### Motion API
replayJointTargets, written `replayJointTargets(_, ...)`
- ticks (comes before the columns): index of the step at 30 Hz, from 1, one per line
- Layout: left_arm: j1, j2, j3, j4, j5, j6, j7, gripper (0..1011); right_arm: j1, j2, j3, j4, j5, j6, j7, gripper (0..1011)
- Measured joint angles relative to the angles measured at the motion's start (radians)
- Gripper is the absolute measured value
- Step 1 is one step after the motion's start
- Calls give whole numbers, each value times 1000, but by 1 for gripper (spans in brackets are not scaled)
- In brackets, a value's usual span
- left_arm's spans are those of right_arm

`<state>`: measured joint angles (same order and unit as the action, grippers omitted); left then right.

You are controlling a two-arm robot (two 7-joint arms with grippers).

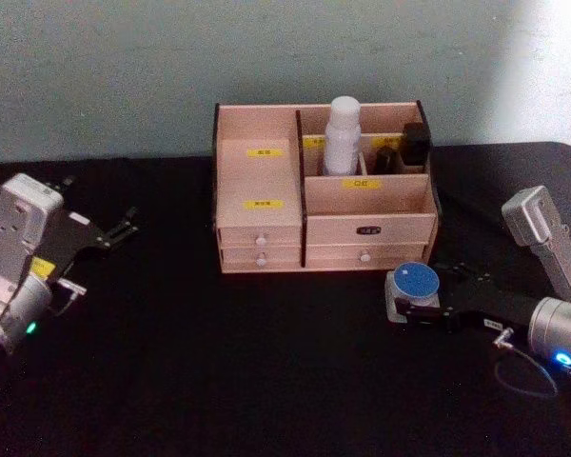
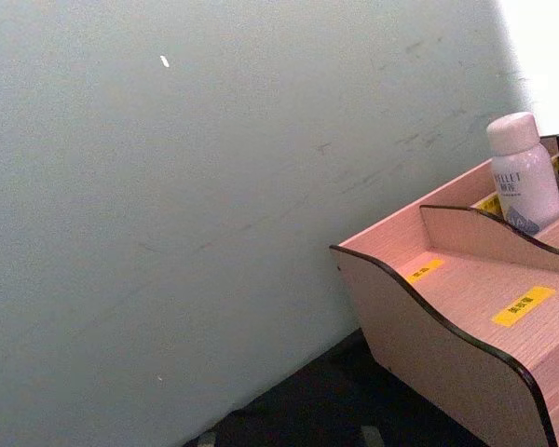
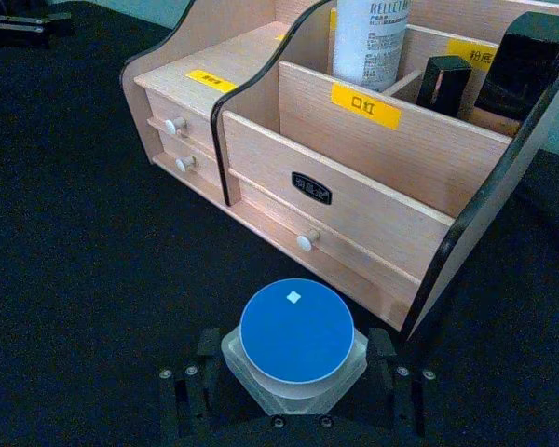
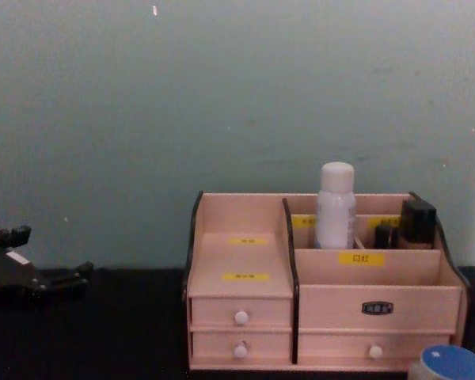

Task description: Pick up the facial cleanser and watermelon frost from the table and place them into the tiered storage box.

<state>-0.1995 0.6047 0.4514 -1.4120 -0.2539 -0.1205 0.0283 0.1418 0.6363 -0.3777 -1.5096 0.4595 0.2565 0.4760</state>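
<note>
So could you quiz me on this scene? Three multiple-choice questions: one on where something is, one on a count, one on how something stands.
1. Where is the blue-lidded jar?
A) on the floor
B) on the table, between the fingers of the right end effector
C) held high in the air

2. How many white knobs are on the front of the wooden box?
A) one
B) three
C) six

3. How does the white bottle stand?
A) lying on the table
B) upside down in the box
C) upright in a back compartment of the box

Answers:
1 B: the jar rests on the black tabletop with a finger at each side.
2 B: there are two knobs on the left drawers and one at the lower right.
3 C: its cap points up above the box's rim.

The left end effector sits idle at the table's left.
</note>
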Motion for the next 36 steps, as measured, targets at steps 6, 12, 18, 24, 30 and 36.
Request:
replayJointTargets(6, 0, 0, 0, 0, 0, 0, 0, 1001, 0, 1, 0, -1, 0, 0, -1, 1003)
replayJointTargets(12, 0, 0, 0, 0, 0, 0, 0, 1001, -1, 1, 1, -1, 0, 0, -1, 889)
replayJointTargets(18, 0, 0, 0, 0, 0, 0, 0, 1001, -1, 1, 2, -1, 0, 1, -1, 747)
replayJointTargets(24, 0, 0, 0, 0, 0, 0, 0, 1001, -1, 1, 2, -2, 0, 1, -1, 704)
replayJointTargets(30, 0, 0, 0, 0, 0, 0, 0, 1001, -1, 1, 1, -2, 0, 1, -1, 704)
replayJointTargets(36, 0, 0, 0, 0, 0, 0, 0, 1001, -1, 1, 1, -2, 0, 1, -1, 703)
